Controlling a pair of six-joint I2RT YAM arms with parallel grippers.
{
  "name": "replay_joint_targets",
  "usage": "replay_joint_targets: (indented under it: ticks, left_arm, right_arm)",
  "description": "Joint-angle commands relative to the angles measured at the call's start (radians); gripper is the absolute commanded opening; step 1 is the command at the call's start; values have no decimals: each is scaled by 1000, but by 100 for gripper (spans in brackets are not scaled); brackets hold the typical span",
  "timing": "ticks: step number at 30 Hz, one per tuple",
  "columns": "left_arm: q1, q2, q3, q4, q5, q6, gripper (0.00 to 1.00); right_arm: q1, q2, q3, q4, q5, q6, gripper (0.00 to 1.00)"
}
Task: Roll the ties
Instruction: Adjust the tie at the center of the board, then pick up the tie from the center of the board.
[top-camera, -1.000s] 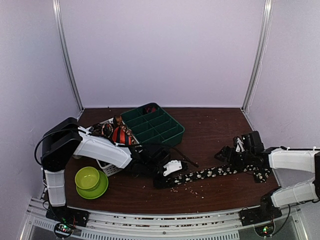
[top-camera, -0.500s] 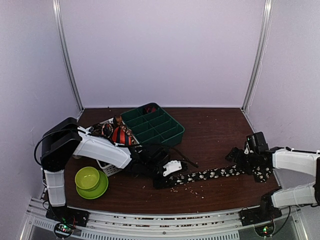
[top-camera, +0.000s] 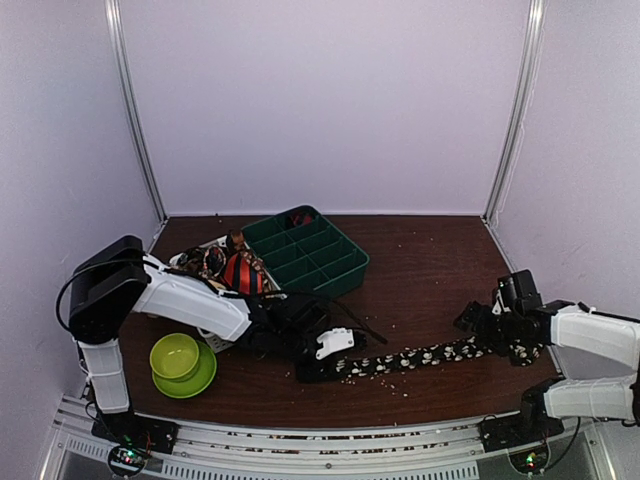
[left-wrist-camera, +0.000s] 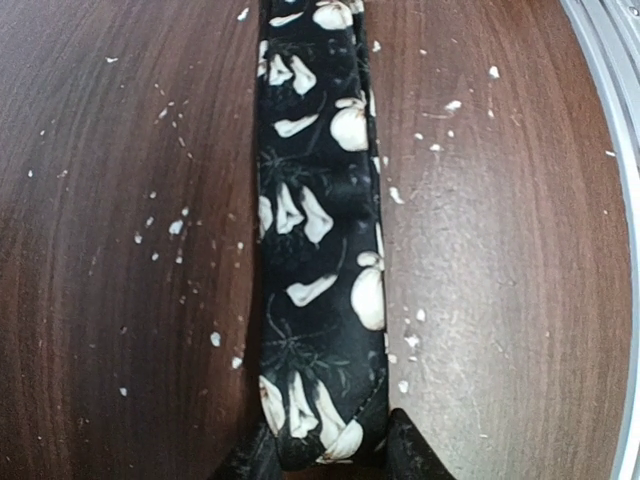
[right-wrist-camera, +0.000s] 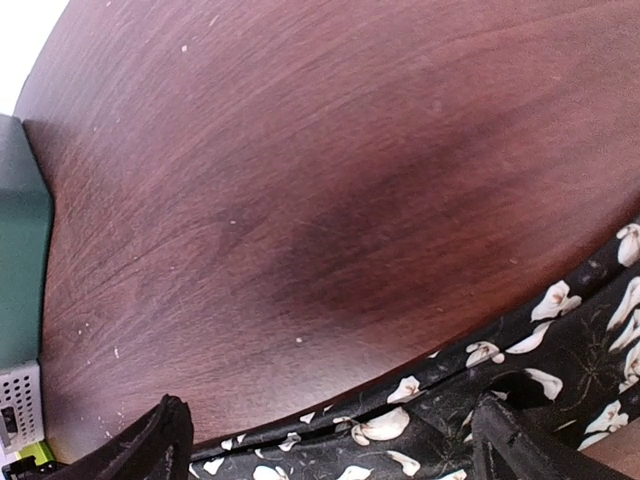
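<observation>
Tie (left-wrist-camera: 315, 250) end between left tool (left-wrist-camera: 325, 458) tips

Matt cloth tie (left-wrist-camera: 320, 250), wood-grain table (left-wrist-camera: 120, 300), glossy plastic bowl (top-camera: 176, 355)

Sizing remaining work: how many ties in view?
4 visible: floral tie flat on the table; striped tie and dark patterned tie in white basket; reddish tie in green tray's far compartment. Basket may hide more.

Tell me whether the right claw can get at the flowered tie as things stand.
Likely yes: the right claw is open right above the flowered tie at its end, with nothing between them.
</observation>
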Motion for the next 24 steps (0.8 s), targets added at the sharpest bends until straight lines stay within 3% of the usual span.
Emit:
replay_joint_targets:
  ticks: [1,8,11,18,22,24]
  left_arm:
    - [-12,-27,-42,-32,25,-19,36]
    - [-12,-116,-133,52,-21,-69,65]
    - [-12,-114,-141,60,-23,-81,68]
    - [-12,-63,-104,70,-27,-86,63]
    - [-12,-24,-61,33,-32,-88,42]
    - [-11,-40,-80,51,-33,-96,37]
  right_arm:
    - [1,58,1,0,-92,-27,97]
    - [32,-103,-14,51,-211,-65,97]
    - [74,-151,-44,125,-268,-20,95]
    - [239,-88,-54,266,-262,62,80]
    - [317,-25,-36,335,-242,85,70]
    - [351,11,-14,349,-230,84,64]
